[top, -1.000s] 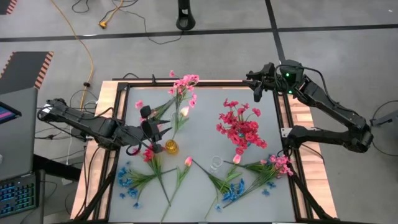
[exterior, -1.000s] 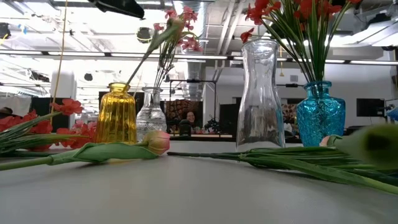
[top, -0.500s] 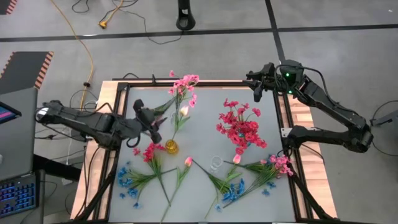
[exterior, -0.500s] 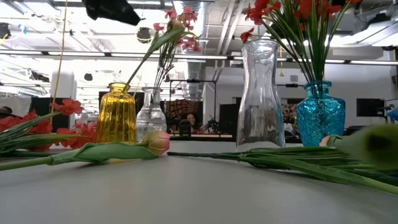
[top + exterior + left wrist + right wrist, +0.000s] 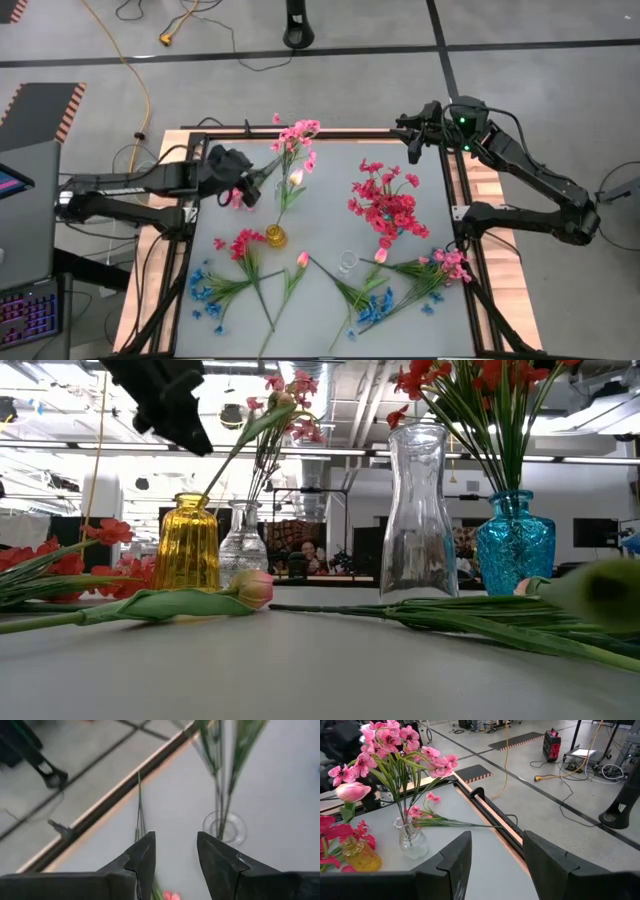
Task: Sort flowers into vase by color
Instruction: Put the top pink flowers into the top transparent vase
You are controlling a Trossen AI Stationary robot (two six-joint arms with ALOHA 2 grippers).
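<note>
My left gripper [image 5: 243, 190] hangs open over a loose pink sprig [image 5: 169, 895] at the table's far left. The sprig's thin stem [image 5: 139, 805] runs toward the far frame. Beside it a small clear vase [image 5: 412, 840] holds pink flowers [image 5: 296, 135]. A blue vase [image 5: 515, 540] holds red flowers [image 5: 385, 205]. A yellow vase [image 5: 274, 236] and a tall clear vase [image 5: 418, 510] stand nearer the front. Red [image 5: 243, 245], blue [image 5: 210, 290] and pink [image 5: 450, 262] sprigs lie flat on the table. My right gripper [image 5: 497, 865] waits open at the far right corner.
A pink tulip [image 5: 250, 588] lies on its side near the front, between the yellow and the tall clear vase. More blue sprigs [image 5: 375, 305] lie at the front right. A dark rail on a wooden border [image 5: 190, 170] frames the table.
My left gripper has swung from beside the yellow vase toward the table's far edge and has turned as it went. It now hangs over the loose pink sprig at the far left. The flowers and vases have stayed where they were.
</note>
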